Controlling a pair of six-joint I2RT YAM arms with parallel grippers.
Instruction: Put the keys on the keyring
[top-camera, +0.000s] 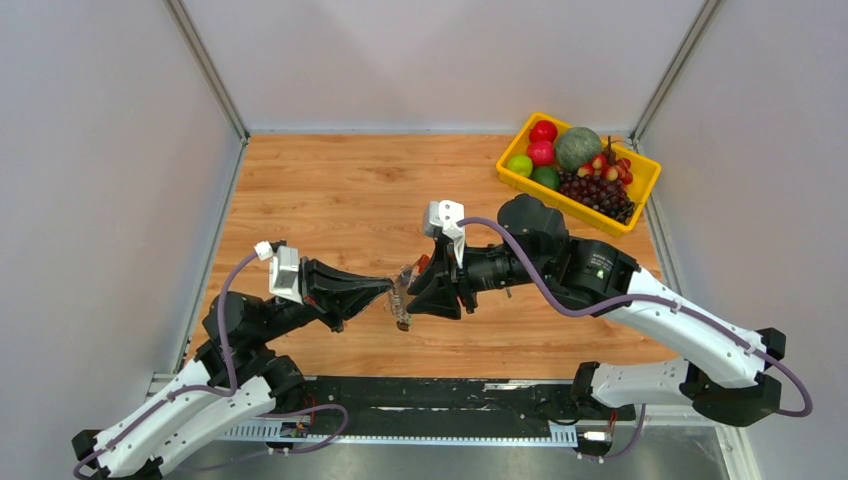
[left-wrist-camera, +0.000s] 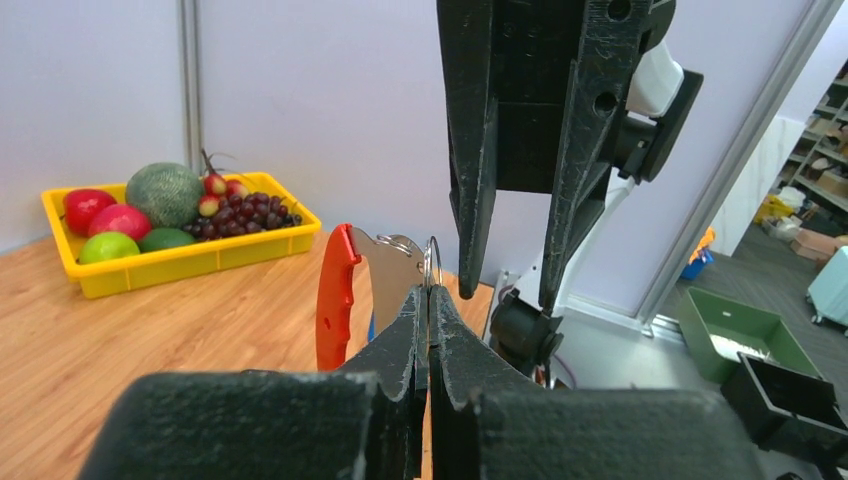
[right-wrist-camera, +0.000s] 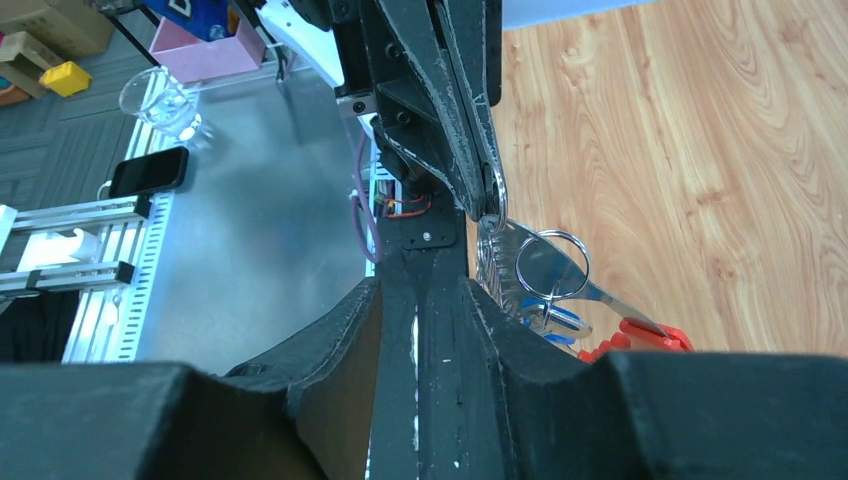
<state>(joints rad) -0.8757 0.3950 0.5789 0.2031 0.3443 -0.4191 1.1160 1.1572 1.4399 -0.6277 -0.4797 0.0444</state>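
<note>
The keyring (top-camera: 402, 300), a grey plate (left-wrist-camera: 392, 280) with a red curved part (left-wrist-camera: 334, 300), hangs in the air above the table's near middle. My left gripper (left-wrist-camera: 428, 292) is shut on its thin wire ring (left-wrist-camera: 432, 258). In the right wrist view a second wire loop (right-wrist-camera: 553, 265) lies against the plate, and a blue-headed key (right-wrist-camera: 556, 320) dangles beneath it. My right gripper (left-wrist-camera: 505, 295) hangs just right of the ring with its fingers apart and nothing between them. Both grippers meet tip to tip in the top view, left gripper (top-camera: 388, 288) and right gripper (top-camera: 425, 288).
A yellow tray (top-camera: 640, 190) of fruit stands at the table's back right corner, also in the left wrist view (left-wrist-camera: 200, 262). Grey walls close the left, right and back sides. Beyond the near edge a phone (right-wrist-camera: 148, 171) and a glass (right-wrist-camera: 160, 100) lie on a metal surface.
</note>
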